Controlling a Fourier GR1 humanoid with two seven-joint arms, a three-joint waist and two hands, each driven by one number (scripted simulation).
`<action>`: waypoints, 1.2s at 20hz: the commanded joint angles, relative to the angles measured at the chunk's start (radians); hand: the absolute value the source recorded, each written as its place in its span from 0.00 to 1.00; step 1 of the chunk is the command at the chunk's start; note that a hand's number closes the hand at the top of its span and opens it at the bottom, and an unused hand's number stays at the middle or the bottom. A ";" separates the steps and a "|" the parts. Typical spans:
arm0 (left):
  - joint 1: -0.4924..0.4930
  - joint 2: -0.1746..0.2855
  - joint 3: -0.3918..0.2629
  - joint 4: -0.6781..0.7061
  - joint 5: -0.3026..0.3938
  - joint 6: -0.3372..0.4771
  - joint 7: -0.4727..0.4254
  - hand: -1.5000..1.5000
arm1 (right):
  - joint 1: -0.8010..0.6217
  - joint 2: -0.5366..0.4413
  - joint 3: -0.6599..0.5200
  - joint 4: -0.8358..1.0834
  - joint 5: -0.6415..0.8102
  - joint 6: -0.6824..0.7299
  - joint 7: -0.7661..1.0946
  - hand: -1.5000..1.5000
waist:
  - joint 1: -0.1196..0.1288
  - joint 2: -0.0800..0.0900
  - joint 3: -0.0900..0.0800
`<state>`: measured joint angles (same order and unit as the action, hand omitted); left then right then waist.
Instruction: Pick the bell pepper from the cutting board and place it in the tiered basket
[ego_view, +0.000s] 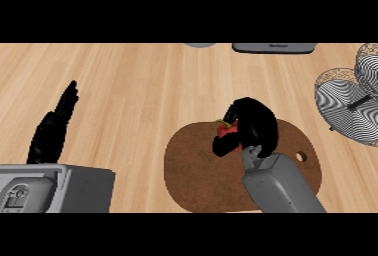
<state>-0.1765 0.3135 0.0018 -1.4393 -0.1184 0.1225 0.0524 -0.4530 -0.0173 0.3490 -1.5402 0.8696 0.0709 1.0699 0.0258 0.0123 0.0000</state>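
The black right hand (251, 127) curls round the red bell pepper (226, 129) — best lifted straight up before swinging right to the wire tiered basket (343, 105).

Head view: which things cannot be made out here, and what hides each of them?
The pepper: mostly hidden by the right hand curled round it; only a red patch shows.
Whether the pepper touches the board: cannot tell, the hand covers it.
The basket: cut off by the right edge.
A grey round thing and a dark-rimmed flat thing: cut off by the top edge; cannot be named.
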 joint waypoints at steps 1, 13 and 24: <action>-0.011 0.000 -0.009 -0.006 -0.010 0.000 -0.005 0.50 | -0.150 0.011 -0.195 0.123 0.116 -0.162 0.166 1.00 | 0.023 0.013 -0.002; -0.053 -0.008 -0.013 0.010 0.002 -0.027 0.031 0.50 | -0.642 -0.118 -0.407 0.423 0.554 -0.278 0.230 1.00 | 0.037 0.003 -0.003; -0.023 -0.016 0.019 0.062 -0.010 -0.016 -0.023 0.50 | -0.874 -0.212 -0.579 0.708 0.560 -0.209 0.105 1.00 | -0.006 -0.006 -0.001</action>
<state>-0.1884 0.2972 0.0068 -1.4115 -0.1263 0.1091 0.0382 -1.2558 -0.2156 -0.1781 -0.8951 1.4512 -0.1284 1.1094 0.0344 0.0085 -0.0008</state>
